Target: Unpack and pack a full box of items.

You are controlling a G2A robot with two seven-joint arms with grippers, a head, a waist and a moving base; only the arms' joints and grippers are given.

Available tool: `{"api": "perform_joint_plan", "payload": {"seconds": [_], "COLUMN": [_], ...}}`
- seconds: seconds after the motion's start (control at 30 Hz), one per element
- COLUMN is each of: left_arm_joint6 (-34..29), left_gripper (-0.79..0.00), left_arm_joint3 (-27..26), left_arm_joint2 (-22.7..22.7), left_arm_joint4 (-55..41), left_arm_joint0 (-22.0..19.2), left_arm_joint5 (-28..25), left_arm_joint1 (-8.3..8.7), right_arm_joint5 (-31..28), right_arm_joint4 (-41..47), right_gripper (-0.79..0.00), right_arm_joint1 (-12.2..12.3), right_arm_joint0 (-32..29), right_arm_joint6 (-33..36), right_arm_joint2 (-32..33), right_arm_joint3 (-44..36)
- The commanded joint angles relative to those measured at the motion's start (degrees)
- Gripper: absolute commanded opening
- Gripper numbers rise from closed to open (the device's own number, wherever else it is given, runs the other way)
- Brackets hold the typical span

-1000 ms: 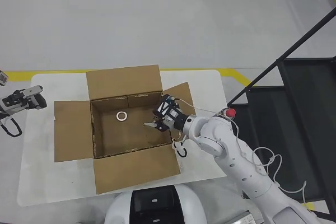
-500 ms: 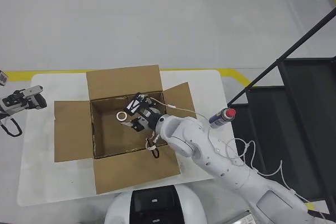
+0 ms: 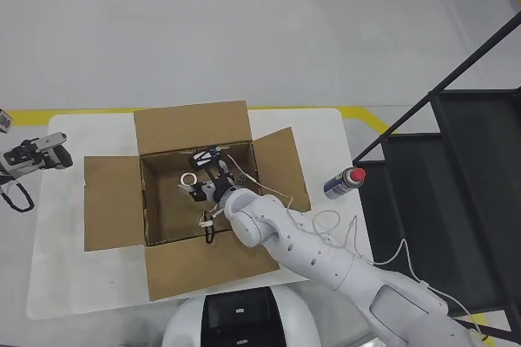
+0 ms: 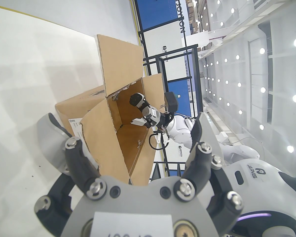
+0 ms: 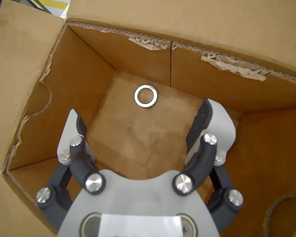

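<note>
In the top view, the right gripper has swung from the right side of the box across to the ring, which lies on the box floor toward its upper left. Judging by this, picking up the ring is the step in hand. The arm covers part of the floor at the box's centre, and the gripper's fingers are hard to make out here. The left gripper has kept its place at the frame's left edge, beyond the desk. A spray can stands at the desk's right edge.

In the left wrist view, the left gripper is spread wide and holds nothing. Farther off, the right gripper hangs inside the box, whose near wall hides the floor.

In the right wrist view, the right gripper is spread and empty. The ring lies flat just beyond its fingertips, near the far wall and untouched. Just what it is, or what it is made of, is hard to tell. The gripper's body hides the near part of the floor.
</note>
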Motion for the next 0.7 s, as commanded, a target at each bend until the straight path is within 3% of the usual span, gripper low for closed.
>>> {"api": "perform_joint_plan", "payload": {"seconds": [0.0,0.37,0.67], "left_arm_joint6": [0.0,0.0,0.0], "left_gripper": [0.0,0.0,0.0], "left_arm_joint3": [0.0,0.0,0.0], "left_arm_joint2": [0.0,0.0,0.0], "left_arm_joint4": [0.0,0.0,0.0], "left_arm_joint0": [0.0,0.0,0.0], "left_arm_joint5": [0.0,0.0,0.0], "left_arm_joint1": [0.0,0.0,0.0], "right_arm_joint5": [0.01,0.03,8.18], "right_arm_joint4": [0.0,0.25,6.37], "right_gripper": [0.0,0.0,0.0], "right_arm_joint1": [0.0,-0.15,-6.26], "right_arm_joint0": [0.0,-0.4,3.92], "right_arm_joint6": [0.0,-0.12,-2.7], "right_arm_joint2": [0.0,-0.32,-4.49], "right_arm_joint3": [0.0,0.26,9.0]}}
